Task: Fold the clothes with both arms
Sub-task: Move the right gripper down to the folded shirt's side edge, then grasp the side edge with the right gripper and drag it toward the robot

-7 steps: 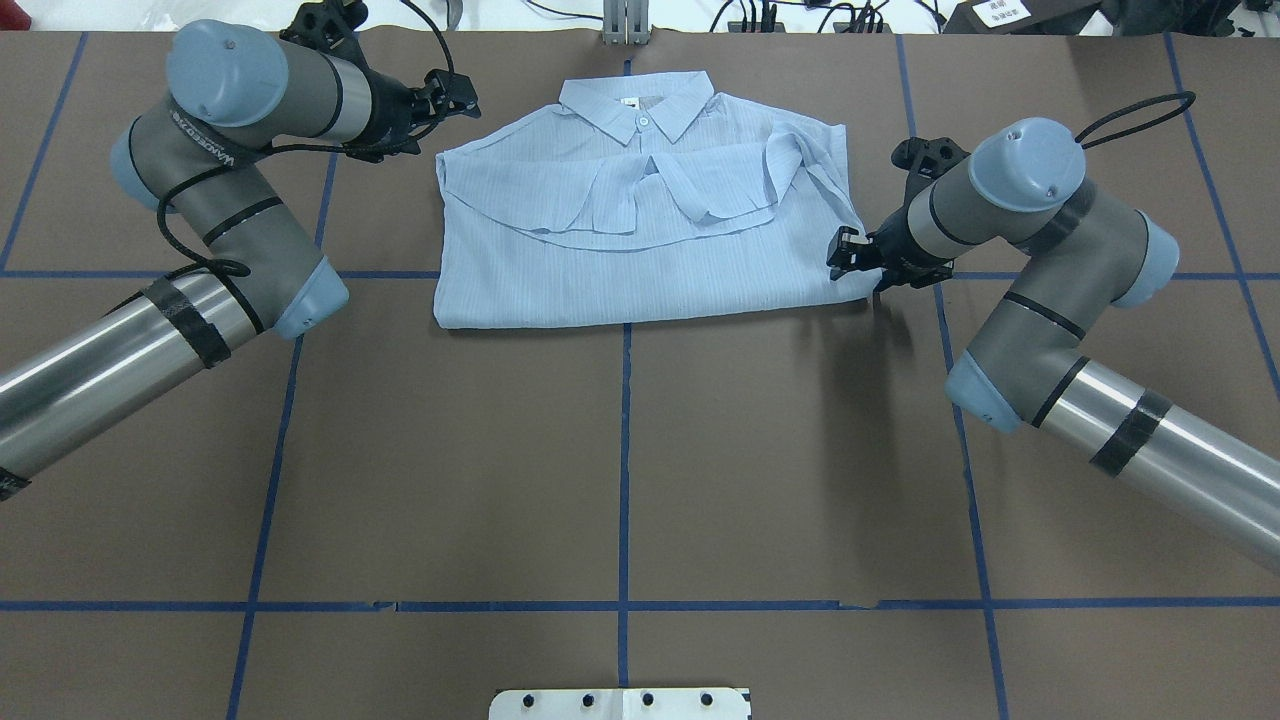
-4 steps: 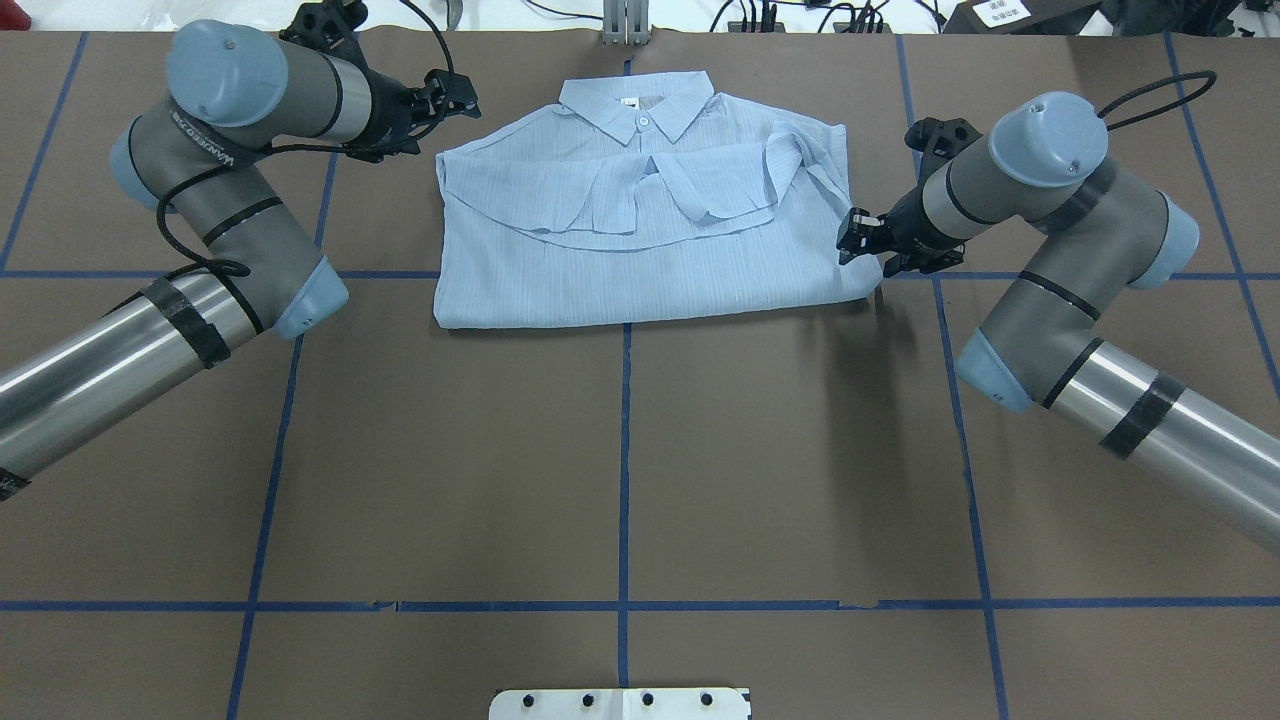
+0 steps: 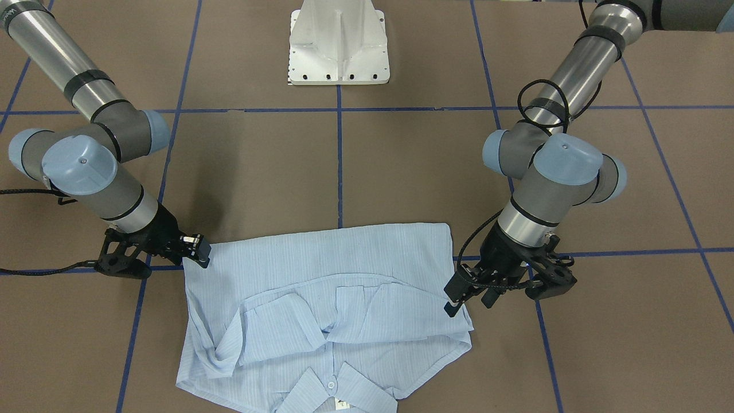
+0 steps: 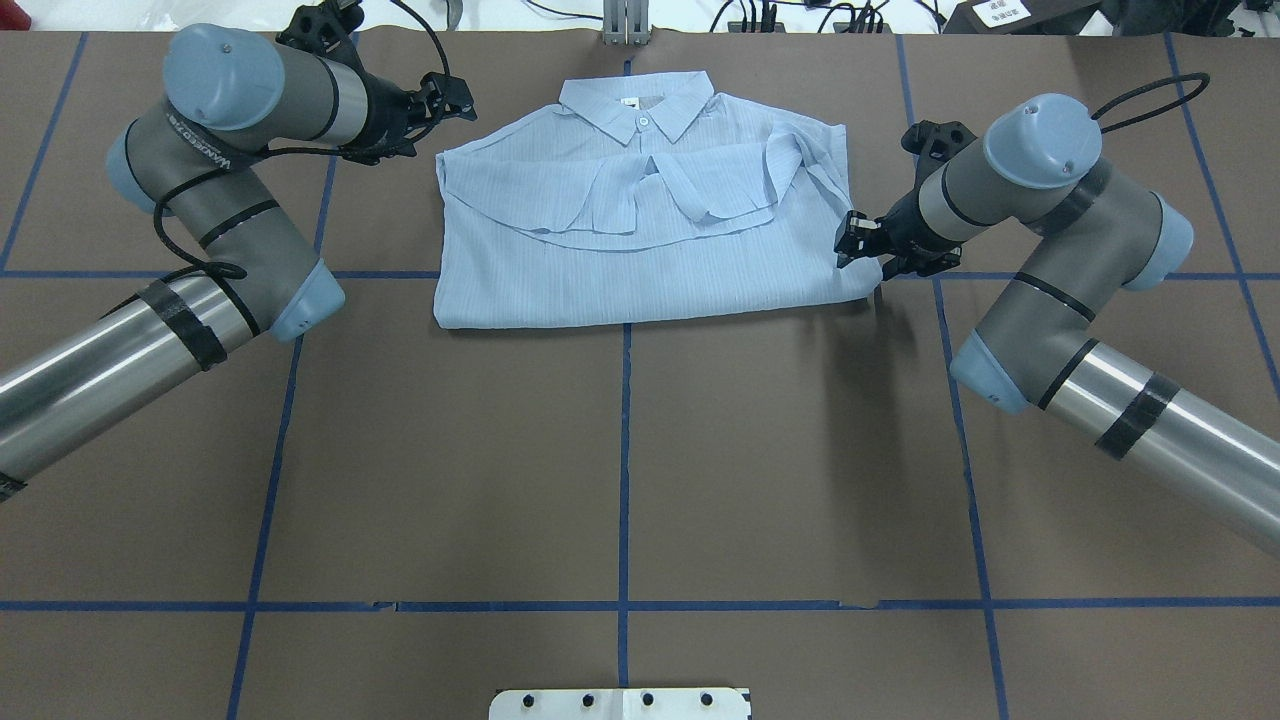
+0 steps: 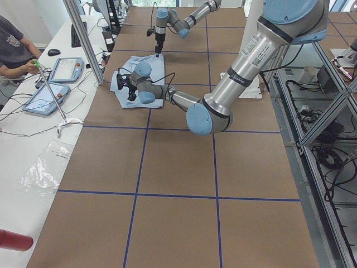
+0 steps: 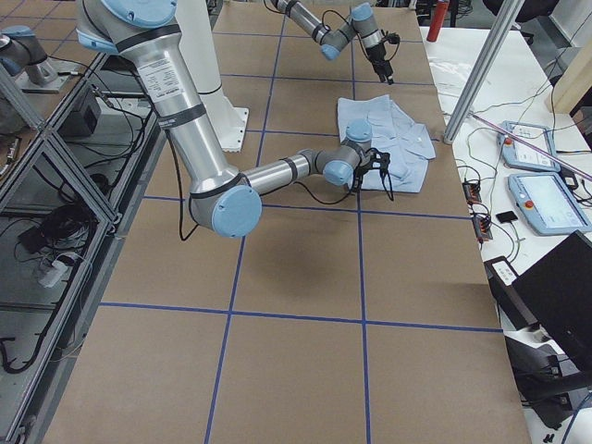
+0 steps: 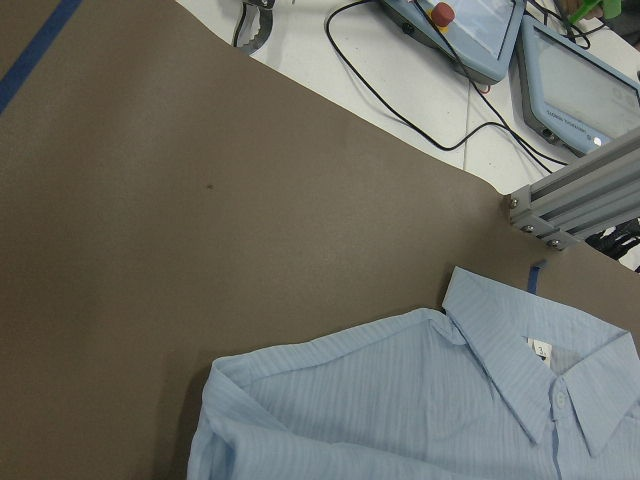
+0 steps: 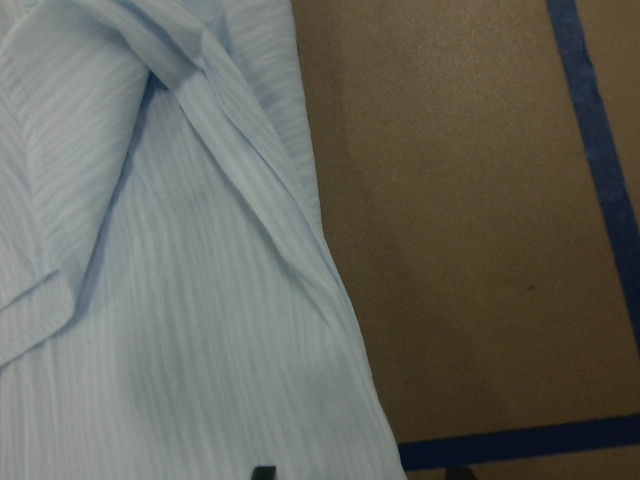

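The light blue striped shirt [image 4: 640, 235] lies flat on the brown table, collar at the far side, sleeves folded across its front and its lower part folded up; it also shows in the front-facing view [image 3: 321, 310]. My left gripper [image 4: 455, 95] hovers open and empty just off the shirt's far-left shoulder corner [image 3: 459, 295]. My right gripper [image 4: 855, 240] is open at the shirt's right edge [image 3: 198, 249]. In the right wrist view one fingertip [image 8: 262, 471] is over the cloth [image 8: 180, 300], the other over bare table.
The white pedestal base [image 3: 338, 46] stands at the robot's side of the table. Blue tape lines [image 4: 625, 450] grid the brown surface. An aluminium post [image 7: 575, 205] and teach pendants [image 7: 470, 30] sit past the far edge. A person [image 5: 11, 50] sits at the side table.
My right gripper stayed almost in place at the shirt's right edge. The left arm shifted only slightly. The shirt has not moved.
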Robot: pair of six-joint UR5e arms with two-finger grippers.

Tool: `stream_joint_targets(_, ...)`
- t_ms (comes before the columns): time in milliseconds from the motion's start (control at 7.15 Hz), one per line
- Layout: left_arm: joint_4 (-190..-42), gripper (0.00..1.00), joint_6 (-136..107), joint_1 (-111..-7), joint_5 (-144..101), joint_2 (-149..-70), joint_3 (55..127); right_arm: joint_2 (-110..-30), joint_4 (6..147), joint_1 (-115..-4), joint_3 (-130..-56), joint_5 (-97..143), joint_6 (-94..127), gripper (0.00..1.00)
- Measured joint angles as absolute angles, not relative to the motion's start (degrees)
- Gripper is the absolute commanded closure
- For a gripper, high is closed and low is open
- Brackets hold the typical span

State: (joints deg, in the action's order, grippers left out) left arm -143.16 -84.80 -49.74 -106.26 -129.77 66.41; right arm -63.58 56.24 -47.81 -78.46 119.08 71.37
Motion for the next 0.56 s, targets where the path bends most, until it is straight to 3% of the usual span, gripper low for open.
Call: stream_joint_targets(560,-142.7,0.00,-84.8,-50.0,-106.2,-129.5,68.2,-65.3,56.0,-48.3,-80.1,120.5,69.5,1.00)
